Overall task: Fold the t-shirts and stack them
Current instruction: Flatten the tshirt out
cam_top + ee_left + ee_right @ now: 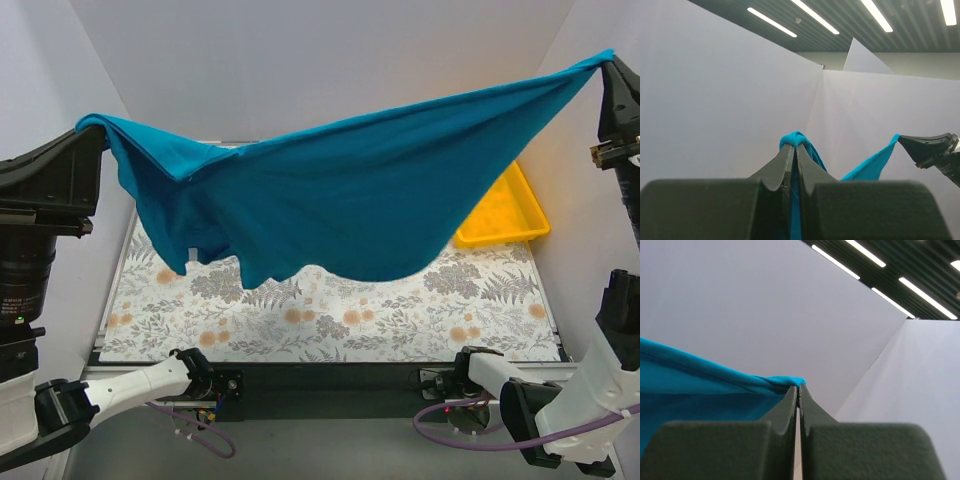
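The teal-blue t-shirt [340, 200] hangs spread in the air above the floral table [400, 320], touching nothing below. Its ragged lower edge sags lowest over the table's left-centre, and a bare band of patterned surface lies open toward the table's near edge. The left gripper [796, 146] is clamped tight on one shirt corner high over the table's left edge, and the right gripper [799, 388] is pinched closed on the opposite corner high over its right edge. A yellow tray [520, 215] sits at the table's far right corner, partly behind the cloth.

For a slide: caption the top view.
The left pincer and right pincer stretch a teal t-shirt above the floral mat.
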### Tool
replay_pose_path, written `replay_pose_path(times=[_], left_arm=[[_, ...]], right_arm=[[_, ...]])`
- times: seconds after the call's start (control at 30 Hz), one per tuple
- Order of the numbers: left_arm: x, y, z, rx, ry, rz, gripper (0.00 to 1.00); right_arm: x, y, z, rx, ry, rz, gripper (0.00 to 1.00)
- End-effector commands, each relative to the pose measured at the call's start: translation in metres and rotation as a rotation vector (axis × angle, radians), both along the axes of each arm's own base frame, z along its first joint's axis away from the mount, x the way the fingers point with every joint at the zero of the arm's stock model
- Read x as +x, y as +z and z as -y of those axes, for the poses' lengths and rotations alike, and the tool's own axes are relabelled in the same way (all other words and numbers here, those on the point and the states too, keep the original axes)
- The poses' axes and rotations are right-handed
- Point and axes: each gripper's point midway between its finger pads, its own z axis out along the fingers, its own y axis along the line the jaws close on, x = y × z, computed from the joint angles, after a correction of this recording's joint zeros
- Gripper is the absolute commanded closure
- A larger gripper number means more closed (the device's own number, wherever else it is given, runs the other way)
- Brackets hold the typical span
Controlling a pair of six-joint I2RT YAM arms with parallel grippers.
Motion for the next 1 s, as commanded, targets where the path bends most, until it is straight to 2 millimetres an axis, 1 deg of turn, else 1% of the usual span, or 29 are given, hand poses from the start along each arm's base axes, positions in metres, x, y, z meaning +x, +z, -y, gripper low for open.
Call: replay_pose_path(times=[0.0, 0.03, 0.07, 0.1, 0.13, 0.17, 0.2, 0.23, 0.27, 0.3, 0.33, 0.37, 0.4, 0.43, 0.47, 0.5, 0.53, 0.57, 0.6, 0.63, 0.67, 0.7, 0.73, 0.77, 0.8, 0.83, 0.9, 0.93, 0.97], left_arm=[[0.010, 0.010, 0.009, 0.021, 0.038, 0.033, 1.00], [0.018, 0.007, 0.007, 0.017, 0.078, 0.011, 1.00], [0.035, 0.000, 0.001, 0.011, 0.169, -0.036, 1.00], [0.044, -0.001, -0.004, -0.009, 0.225, -0.053, 1.00], [0.062, -0.018, 0.006, 0.023, 0.274, -0.093, 1.00], [0.073, -0.026, 0.009, 0.035, 0.319, -0.110, 1.00], [0.086, -0.034, 0.003, 0.032, 0.414, -0.132, 1.00], [0.096, -0.043, 0.006, 0.044, 0.455, -0.150, 1.00], [0.119, -0.072, 0.025, 0.116, 0.506, -0.200, 1.00], [0.132, -0.089, 0.026, 0.129, 0.572, -0.247, 1.00], [0.139, -0.094, 0.027, 0.114, 0.615, -0.238, 1.00], [0.162, -0.132, 0.046, 0.198, 0.640, -0.273, 1.00], [0.175, -0.145, 0.057, 0.233, 0.621, -0.269, 1.00], [0.212, -0.181, 0.049, 0.205, 0.615, -0.384, 1.00], [0.233, -0.205, 0.042, 0.204, 0.585, -0.456, 1.00], [0.254, -0.251, 0.054, 0.262, 0.457, -0.533, 1.00], [0.283, -0.285, 0.021, 0.190, 0.493, -0.629, 1.00], [0.297, -0.313, 0.018, 0.198, 0.463, -0.670, 1.00], [0.310, -0.355, 0.015, 0.210, 0.436, -0.736, 1.00], [0.333, -0.405, 0.011, 0.234, 0.382, -0.849, 1.00], [0.342, -0.431, 0.013, 0.205, 0.321, -0.924, 1.00], [0.354, -0.451, 0.012, 0.202, 0.290, -0.972, 1.00], [0.370, -0.499, 0.009, 0.216, 0.257, -1.085, 1.00], [0.379, -0.517, 0.005, 0.210, 0.249, -1.132, 1.00], [0.391, -0.521, 0.003, 0.207, 0.236, -1.154, 1.00], [0.399, -0.555, -0.001, 0.210, 0.227, -1.230, 1.00], [0.409, -0.568, -0.003, 0.215, 0.211, -1.264, 1.00], [0.418, -0.574, -0.003, 0.219, 0.209, -1.271, 1.00], [0.422, -0.574, -0.004, 0.223, 0.210, -1.268, 1.00]], right_arm=[[0.007, 0.019, 0.015, 0.067, -0.061, 0.060, 0.99], [0.016, 0.016, 0.017, 0.069, -0.062, 0.045, 0.99], [0.025, 0.012, 0.017, 0.074, -0.057, 0.026, 0.99], [0.033, 0.008, 0.014, 0.069, -0.036, 0.007, 0.99], [0.056, -0.007, 0.014, 0.074, -0.024, -0.053, 0.99], [0.066, -0.016, 0.012, 0.074, -0.009, -0.081, 0.99], [0.080, -0.027, 0.008, 0.067, 0.022, -0.121, 0.99], [0.109, -0.055, 0.008, 0.083, 0.042, -0.208, 0.99], [0.124, -0.070, 0.007, 0.090, 0.057, -0.253, 0.99], [0.139, -0.089, 0.003, 0.094, 0.088, -0.307, 0.99], [0.157, -0.110, 0.000, 0.110, 0.115, -0.370, 0.99], [0.182, -0.148, 0.000, 0.134, 0.135, -0.462, 0.99], [0.193, -0.170, -0.005, 0.138, 0.170, -0.512, 0.99], [0.210, -0.195, -0.008, 0.151, 0.186, -0.572, 0.99], [0.228, -0.239, -0.010, 0.186, 0.200, -0.659, 0.99], [0.237, -0.260, -0.015, 0.185, 0.216, -0.700, 0.99], [0.252, -0.295, -0.025, 0.182, 0.229, -0.769, 0.99], [0.262, -0.312, -0.031, 0.172, 0.236, -0.780, 0.99], [0.270, -0.354, -0.036, 0.171, 0.231, -0.854, 0.99], [0.281, -0.387, -0.057, 0.150, 0.257, -0.916, 0.99], [0.287, -0.408, -0.066, 0.137, 0.259, -0.948, 0.99], [0.297, -0.426, -0.071, 0.126, 0.249, -0.962, 0.99], [0.308, -0.461, -0.084, 0.120, 0.260, -1.034, 0.99], [0.316, -0.474, -0.089, 0.118, 0.262, -1.060, 0.99], [0.332, -0.500, -0.092, 0.117, 0.236, -1.111, 0.99], [0.340, -0.509, -0.098, 0.113, 0.230, -1.125, 0.99], [0.357, -0.526, -0.094, 0.127, 0.162, -1.149, 0.99], [0.370, -0.535, -0.094, 0.132, 0.137, -1.161, 0.99], [0.376, -0.539, -0.092, 0.135, 0.114, -1.163, 0.99]])
